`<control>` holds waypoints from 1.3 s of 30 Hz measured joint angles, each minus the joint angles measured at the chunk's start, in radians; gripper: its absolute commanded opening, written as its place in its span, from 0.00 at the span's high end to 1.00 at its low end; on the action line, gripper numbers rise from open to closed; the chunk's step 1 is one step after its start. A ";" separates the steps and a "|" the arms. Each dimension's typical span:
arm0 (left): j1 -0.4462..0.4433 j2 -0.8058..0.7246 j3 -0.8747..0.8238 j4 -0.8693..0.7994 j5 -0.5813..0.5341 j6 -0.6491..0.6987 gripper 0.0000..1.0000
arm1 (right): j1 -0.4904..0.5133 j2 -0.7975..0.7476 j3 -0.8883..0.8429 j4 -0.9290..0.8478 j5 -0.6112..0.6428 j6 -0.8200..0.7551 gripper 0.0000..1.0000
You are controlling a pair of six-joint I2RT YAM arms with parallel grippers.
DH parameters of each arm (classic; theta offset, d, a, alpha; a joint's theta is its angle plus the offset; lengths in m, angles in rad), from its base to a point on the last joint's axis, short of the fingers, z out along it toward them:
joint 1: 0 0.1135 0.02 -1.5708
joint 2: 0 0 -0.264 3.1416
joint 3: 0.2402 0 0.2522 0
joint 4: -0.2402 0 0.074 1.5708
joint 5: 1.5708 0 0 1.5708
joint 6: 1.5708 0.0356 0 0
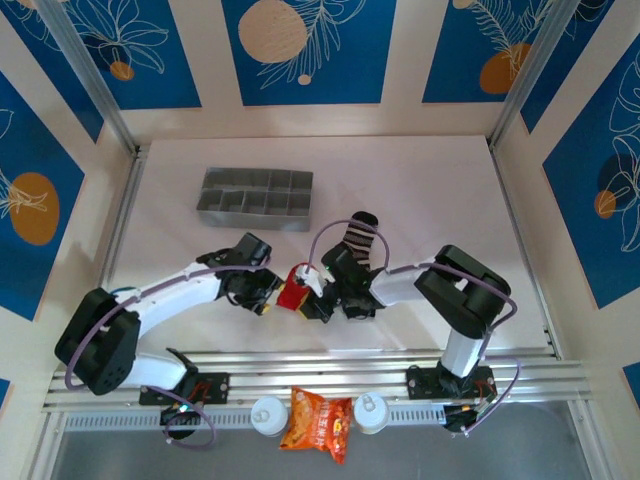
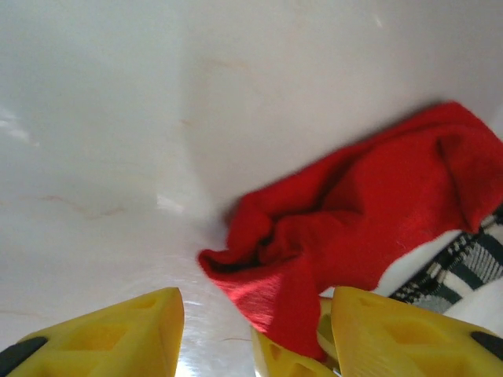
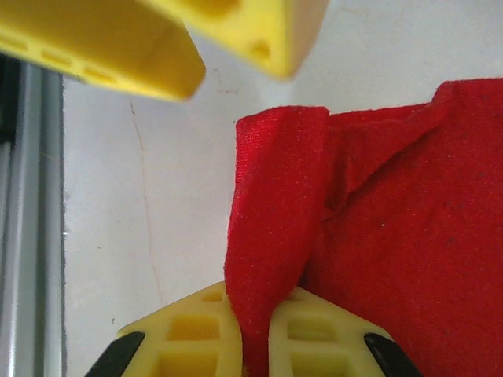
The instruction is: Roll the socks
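Since rolling likely needs one edge anchored, the right claw (image 3: 253, 334) pinches shut on a fold of the red sock (image 3: 377, 220) at mid-desk (image 1: 420, 190). The left claw (image 2: 255, 334) stands half open at its nine o'clock, holding nothing. Overhead, the striped sock (image 1: 360, 238) lies at two o'clock, while the wrist views show the pinch.

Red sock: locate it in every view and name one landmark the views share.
Top external: red sock lies at the front middle of the table.
Left wrist: right of centre, crumpled on the table.
Right wrist: right half, a fold pinched between the right fingers.
Shared landmark: the white table under the sock.
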State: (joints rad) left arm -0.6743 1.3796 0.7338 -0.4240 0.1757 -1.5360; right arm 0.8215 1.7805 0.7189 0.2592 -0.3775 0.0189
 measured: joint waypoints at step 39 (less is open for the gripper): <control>-0.032 0.290 0.194 -0.198 0.116 -0.126 1.00 | 0.289 -0.238 -0.109 -0.017 0.643 -0.332 0.35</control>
State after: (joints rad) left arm -0.7059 1.6695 0.9276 -0.6224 0.2916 -1.6619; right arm 1.1103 1.5425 0.6094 0.2420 0.2657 -0.3130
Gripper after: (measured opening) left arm 0.068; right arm 0.659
